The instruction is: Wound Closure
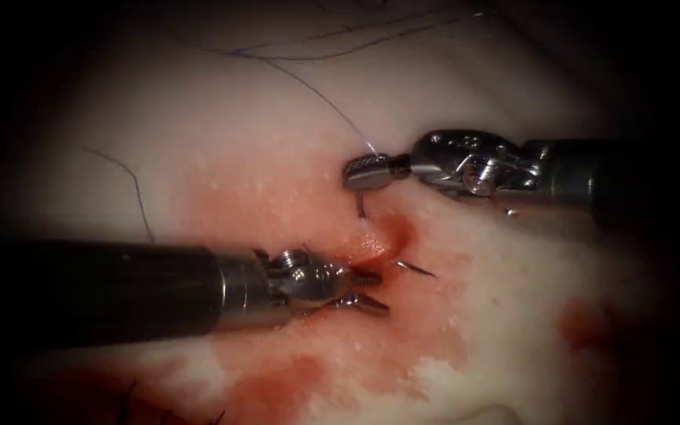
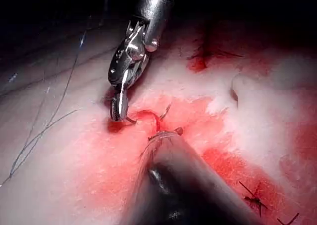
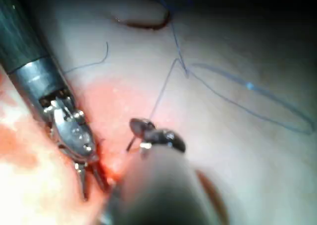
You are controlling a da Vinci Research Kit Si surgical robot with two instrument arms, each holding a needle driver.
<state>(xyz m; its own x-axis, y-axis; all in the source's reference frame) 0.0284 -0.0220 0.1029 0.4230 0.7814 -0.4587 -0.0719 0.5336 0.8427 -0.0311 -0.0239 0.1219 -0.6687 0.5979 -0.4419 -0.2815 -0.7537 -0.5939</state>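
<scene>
The tissue point(image 1: 277, 118) was seen as one pale slab stained with red fluid point(image 1: 293, 386), one cut point(image 1: 379, 236) being worked near the middle. Two tools were counted. The left tool point(image 1: 367, 290) was brought in low from the left, its jaws parted and nothing held between them, the tips just beside the needle's point. The right tool point(image 1: 364, 173) was held above the cut, its jaws closed on the tail end of the one needle point(image 1: 361, 206), where the thread point(image 1: 316, 94) was attached.

The needle was lodged in the tissue: its shank was seen entering below the right tool, its middle was buried across the cut, and its point point(image 1: 416, 269) was seen emerging on the right side. The step was judged to be a bite midway through the tissue. The next move was judged to call for a firm hold behind the exposed point and travel along the needle's own curve. One long thread was counted, and several cut ends point(image 1: 135, 189) were noted at the left.
</scene>
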